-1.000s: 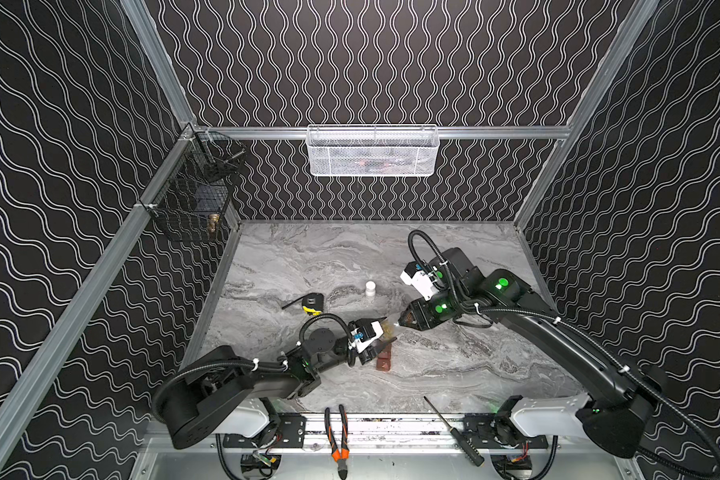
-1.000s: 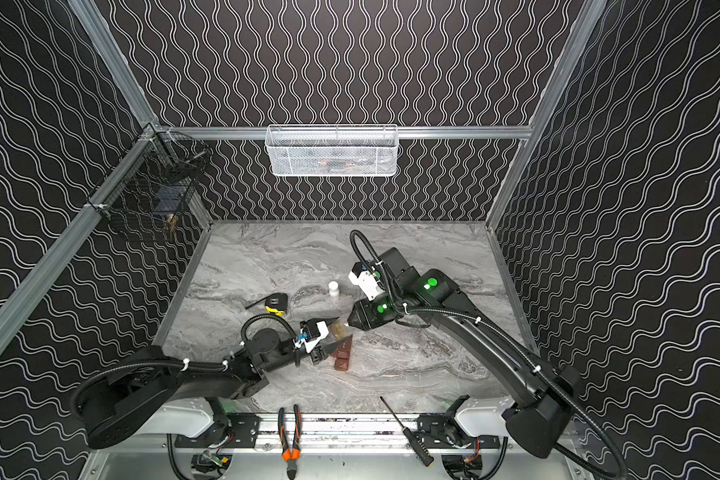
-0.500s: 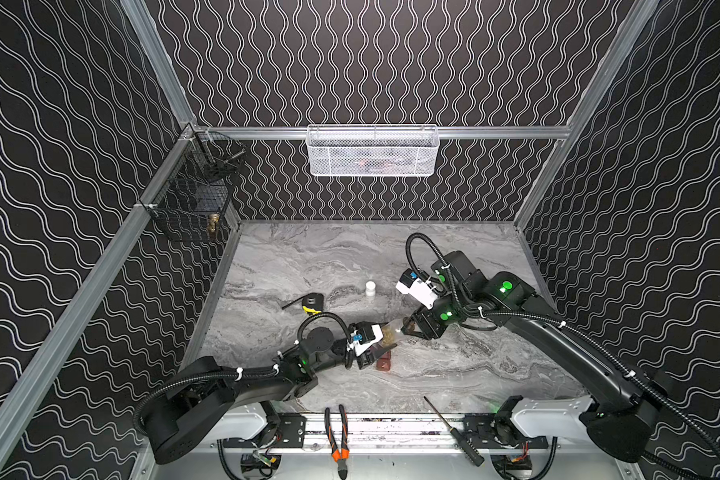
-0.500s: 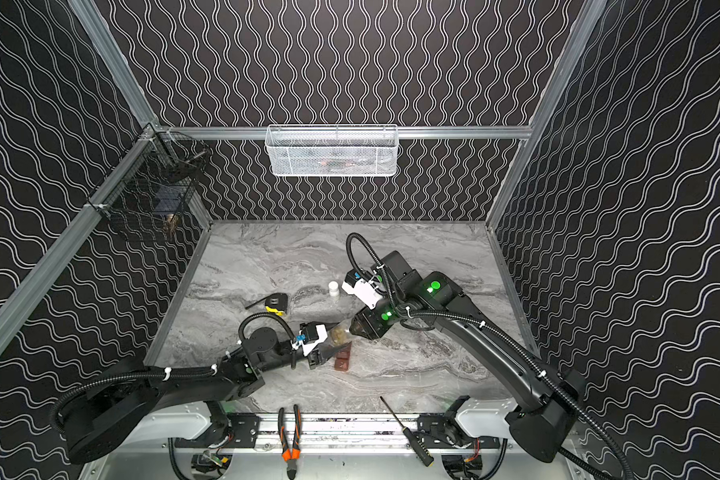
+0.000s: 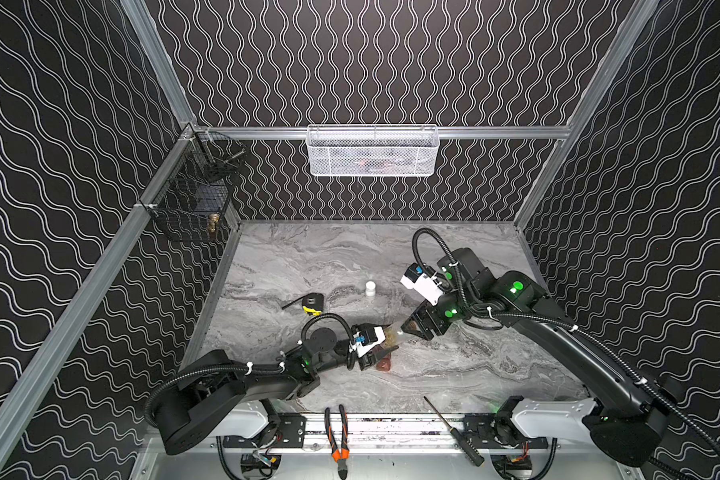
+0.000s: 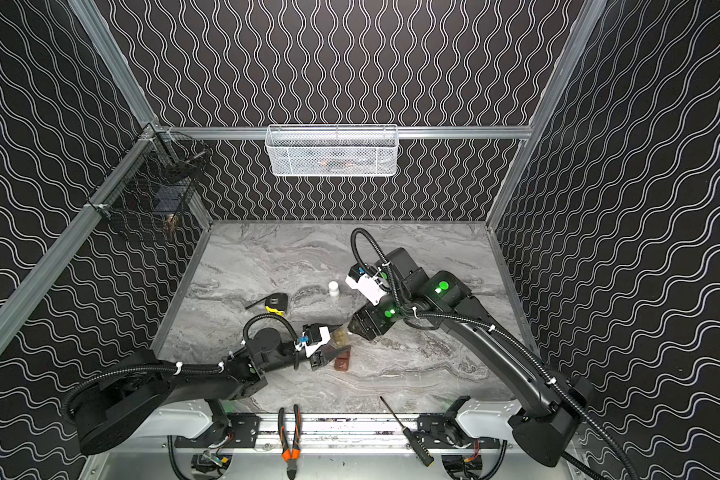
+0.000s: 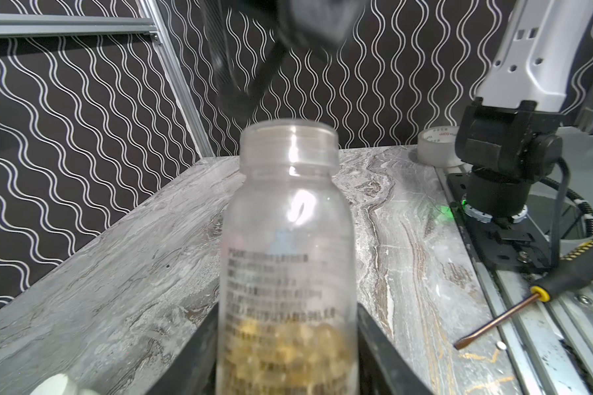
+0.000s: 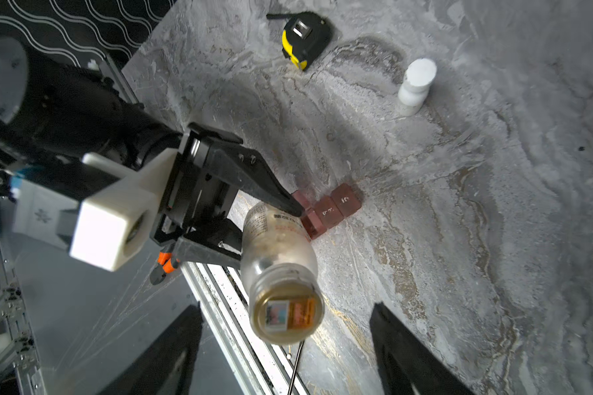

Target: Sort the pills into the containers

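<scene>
Fingers point(image 8: 271, 191) of your left gripper point(image 8: 269, 236) clamp bottle point(image 8: 278, 253), pills point(image 7: 288, 345) inside, mouth uncapped. Right gripper point(image 8: 281, 314) wide, empty, at mouth. Containers point(image 8: 332, 210) on table point(image 8: 459, 205) just beside bottle; one lid stands open, others look shut. Tip bottle slowly over the open one.

Grey marbled table point(image 5: 474, 365): containers point(image 5: 385, 363) lie near-centre; tape measure point(image 5: 313, 301) farther, leftward; small white cylinder point(image 5: 370, 288) upright, farther back.

bottle point(image 8: 278, 246): clear glossy plastic | containers point(image 8: 332, 210): reddish plastic, smooth | tabletop point(image 8: 493, 205): matt marbled stone-look
</scene>
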Tool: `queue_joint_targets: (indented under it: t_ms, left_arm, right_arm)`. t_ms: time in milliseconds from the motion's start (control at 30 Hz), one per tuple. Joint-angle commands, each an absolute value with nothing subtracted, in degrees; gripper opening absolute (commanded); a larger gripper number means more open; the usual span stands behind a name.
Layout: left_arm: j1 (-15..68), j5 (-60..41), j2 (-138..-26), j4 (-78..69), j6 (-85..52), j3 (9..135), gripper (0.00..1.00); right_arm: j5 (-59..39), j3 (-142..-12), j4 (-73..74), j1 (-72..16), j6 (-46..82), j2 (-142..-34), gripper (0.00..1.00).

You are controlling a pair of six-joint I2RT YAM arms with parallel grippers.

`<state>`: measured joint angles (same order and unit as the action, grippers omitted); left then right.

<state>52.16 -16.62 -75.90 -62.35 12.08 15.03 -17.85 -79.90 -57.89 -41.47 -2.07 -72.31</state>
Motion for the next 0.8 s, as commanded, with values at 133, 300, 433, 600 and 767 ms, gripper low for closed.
queue_joint_targets:
  t_ms: [133,300,433,600,767]
  left_arm:
    - [52.38,-3.35,-79.97,-74.89,18.73,14.11,0.00]
    - [52.38,4.68,-86.02,-82.30,24.07,16.09,0.00]
    - [52.44,8.93,-91.24,-88.42,27.41,17.32,0.00]
    - [53.17,10.35,-94.17,-88.59,30.41,18.80,0.00]
    - [54.13,10.61,-95.16,-88.59,31.38,19.23,0.00]
  right_arm:
    - [-18.84,-84.22,-55.93,-32.50,12.69,-71.65,0.83]
    - [-24.77,-82.12,-51.58,-28.65,25.44,-71.64,0.80]
    - [-28.75,-77.03,-45.35,-28.56,33.86,-70.83,0.79]
    - [-29.68,-75.96,-44.34,-28.55,34.38,-72.91,0.78]
    - [-30.23,-76.04,-45.51,-28.74,32.79,-75.44,0.79]
